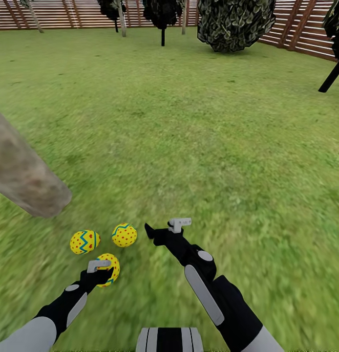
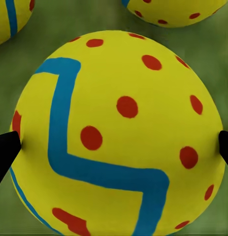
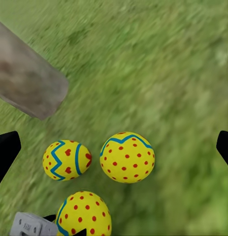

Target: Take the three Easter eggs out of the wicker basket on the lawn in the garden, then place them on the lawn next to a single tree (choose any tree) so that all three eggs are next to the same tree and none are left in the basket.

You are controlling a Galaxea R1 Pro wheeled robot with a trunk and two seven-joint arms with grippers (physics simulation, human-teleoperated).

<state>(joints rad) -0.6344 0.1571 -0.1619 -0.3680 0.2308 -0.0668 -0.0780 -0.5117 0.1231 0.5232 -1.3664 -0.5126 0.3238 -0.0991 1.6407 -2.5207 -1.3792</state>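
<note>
The tree (image 1: 24, 171) shows only as the lower end of a thick, mottled grey-tan trunk leaning in from the head view's left edge, its upper part cut off and its base meeting the lawn (image 1: 203, 146) just beyond the eggs. Three Easter eggs lie close together on the grass near that base: the far left egg (image 1: 84, 241) and the far right egg (image 1: 124, 235) sit side by side, slightly apart, and the near egg (image 1: 109, 268) is partly hidden behind the left gripper (image 1: 102, 272). In the left wrist view the near egg (image 2: 118, 135) takes up almost the whole frame, with a dark fingertip (image 2: 5, 147) touching each flank, so the left gripper is closed around it; whether the egg rests on the grass or is held just above it cannot be told. The right gripper (image 1: 162, 229) hovers just right of the eggs with its fingers spread wide and nothing between them; in its wrist view only the dark tips (image 3: 5, 150) show at the frame sides, with all three eggs and the trunk end (image 3: 27, 78) in sight. The grass is green, slightly patchy and blurred close to the robot. At the far edge of the lawn a brown slatted fence (image 1: 67, 13) runs across, with a large dark bush (image 1: 235, 22) and several thin dark trunks (image 1: 162, 34) before it, their tops cut off.
</note>
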